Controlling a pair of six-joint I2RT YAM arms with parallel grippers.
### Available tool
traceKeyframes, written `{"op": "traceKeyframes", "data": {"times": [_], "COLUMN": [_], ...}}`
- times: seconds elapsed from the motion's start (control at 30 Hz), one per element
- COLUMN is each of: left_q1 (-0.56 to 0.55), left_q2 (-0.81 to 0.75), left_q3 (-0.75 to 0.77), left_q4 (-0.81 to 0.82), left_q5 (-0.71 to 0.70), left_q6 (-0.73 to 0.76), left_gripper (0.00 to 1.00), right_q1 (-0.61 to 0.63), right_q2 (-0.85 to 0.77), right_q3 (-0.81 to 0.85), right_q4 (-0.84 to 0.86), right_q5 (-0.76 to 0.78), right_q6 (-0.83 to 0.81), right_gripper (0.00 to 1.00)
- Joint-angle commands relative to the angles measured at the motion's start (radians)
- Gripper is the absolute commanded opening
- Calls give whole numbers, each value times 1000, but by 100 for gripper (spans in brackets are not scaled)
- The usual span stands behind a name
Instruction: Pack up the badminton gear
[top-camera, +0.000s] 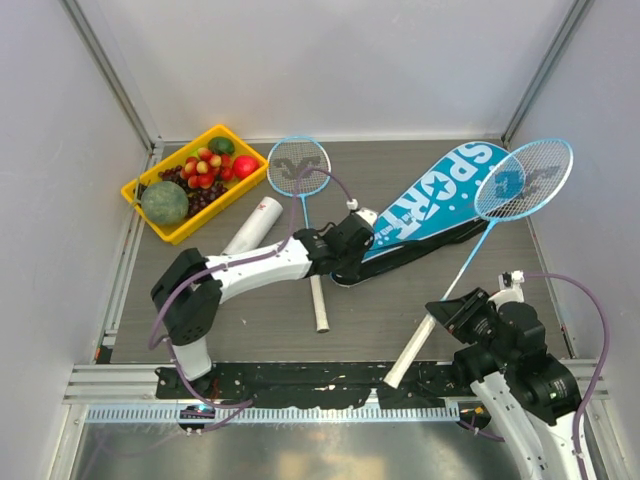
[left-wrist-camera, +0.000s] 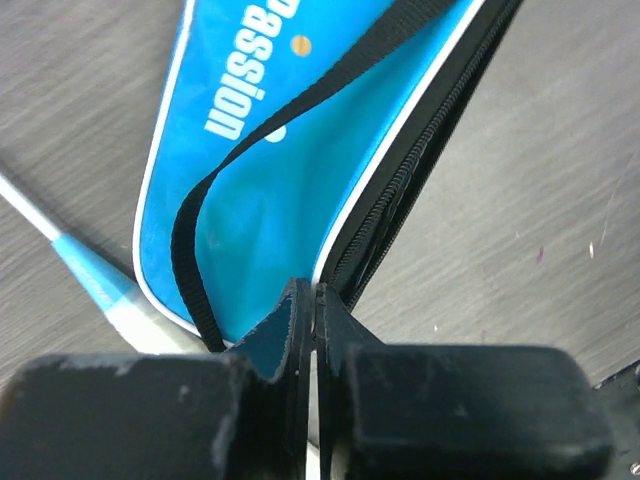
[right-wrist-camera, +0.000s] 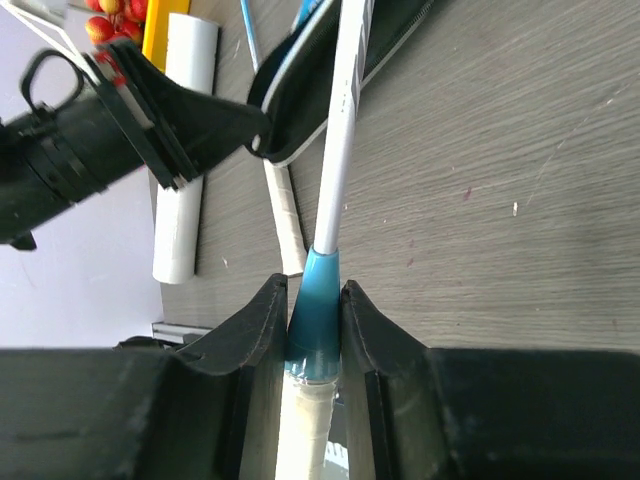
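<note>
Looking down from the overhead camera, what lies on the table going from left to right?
A yellow fruit tray → white tube → first blue racket → blue SPORT bag → second blue racket.

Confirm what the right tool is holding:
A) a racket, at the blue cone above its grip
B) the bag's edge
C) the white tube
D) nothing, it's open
A: the right wrist view shows the right tool shut on the racket at its blue cone, just above the white grip. The bag edge is in the left tool.
</note>
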Motion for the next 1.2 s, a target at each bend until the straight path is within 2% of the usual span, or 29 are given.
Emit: {"op": "traceKeyframes", "data": {"times": [0.0,0.03,0.1,0.2,0.3,0.53,0.67,0.93,1.07,1.17], "left_q1": [-62,-65,-65,-66,-66,-75,-92,-109,-115,-115], "left_q2": [36,41,67,119,189,317,397,463,463,448], "left_q3": [72,80,112,191,294,431,510,529,486,460], "left_q4": [-108,-108,-111,-124,-151,-188,-265,-269,-242,-228], "left_q5": [-27,-10,19,82,143,173,72,18,-10,-16], "left_q6": [133,150,197,289,359,422,461,452,452,449], "left_gripper": [14,25,38,51,57,62,64,63,58,45], "right_q1": [-1,-1,-1,-1,-1,1,-1,-1,-1,-1], "right_q2": [-9,-13,-26,-51,-97,-138,-152,-138,-143,-141], "right_q3": [66,68,74,88,100,131,166,189,186,180], "right_q4": [50,52,53,66,67,67,64,81,89,92], "right_q5": [57,59,62,63,71,92,106,106,106,106], "right_q6": [-51,-56,-62,-71,-71,-77,-90,-93,-82,-76], "right_gripper": [5,5,5,5,5,5,5,5,5,5]}}
